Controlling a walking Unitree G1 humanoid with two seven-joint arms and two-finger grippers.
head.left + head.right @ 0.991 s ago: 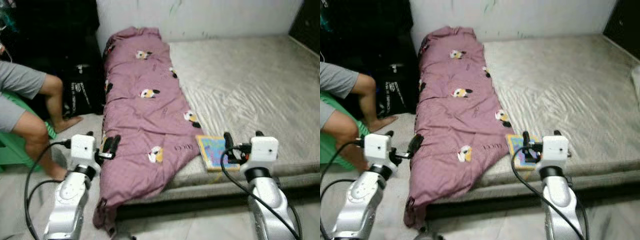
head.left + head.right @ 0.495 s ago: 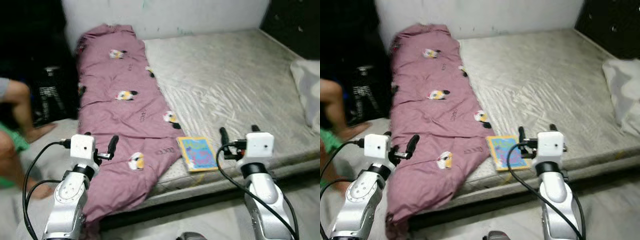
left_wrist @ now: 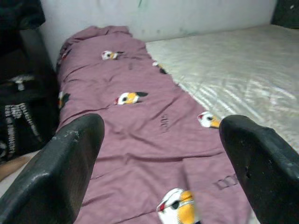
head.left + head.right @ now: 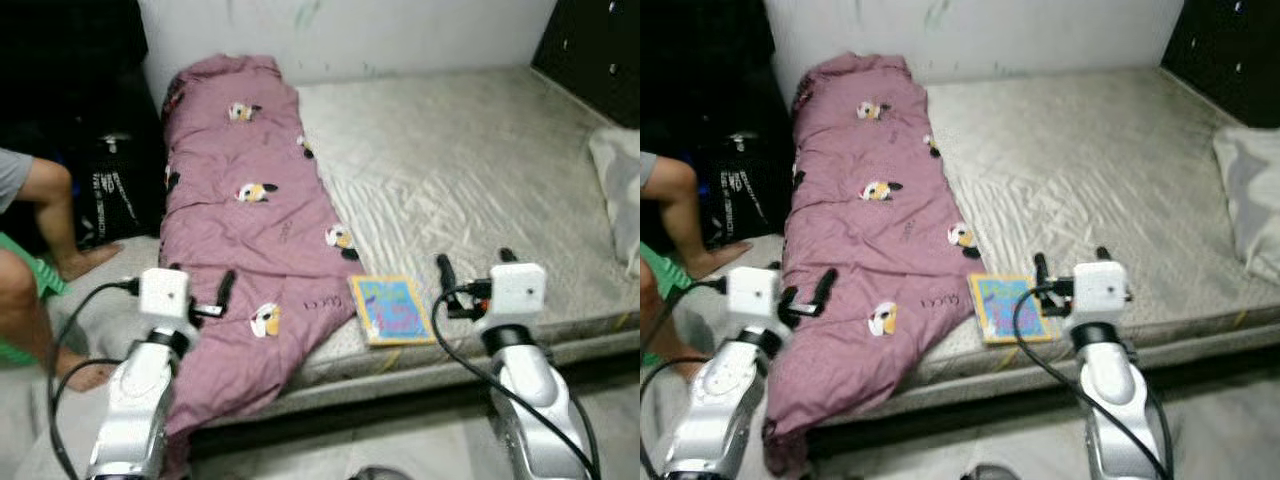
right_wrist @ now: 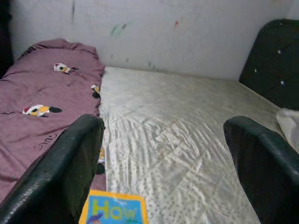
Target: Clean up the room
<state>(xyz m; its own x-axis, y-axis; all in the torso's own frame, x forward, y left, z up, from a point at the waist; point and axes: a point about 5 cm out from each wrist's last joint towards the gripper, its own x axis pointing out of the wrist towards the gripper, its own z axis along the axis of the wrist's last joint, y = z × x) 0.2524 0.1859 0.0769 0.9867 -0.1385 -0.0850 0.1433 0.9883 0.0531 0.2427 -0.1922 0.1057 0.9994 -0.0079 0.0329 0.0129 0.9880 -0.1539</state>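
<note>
- Blanket (image 4: 250,210): your purple one with cartoon prints runs along the bed's left edge, from the wall end down to the near edge, where its lower end hangs over the near left corner toward the floor.
- Book (image 4: 391,309): you see a bright picture book flat on the mattress (image 4: 470,170) at the near edge, just beside the blanket's right border.
- Pillow (image 4: 622,190): a pale pillow sits at the bed's right edge.
- Left pincer (image 4: 203,292): yours is raised over the blanket's lower part near the bed's near left corner, fingers spread wide with nothing between them; the left wrist view looks up the length of the blanket.
- Right pincer (image 4: 474,274): yours is raised at the bed's near edge, just right of the book, fingers spread and empty; the book's top edge shows low in the right wrist view (image 5: 113,212).
- Beside the bed's left edge you have a dark bag (image 4: 115,195) and a seated person's legs (image 4: 45,250).
</note>
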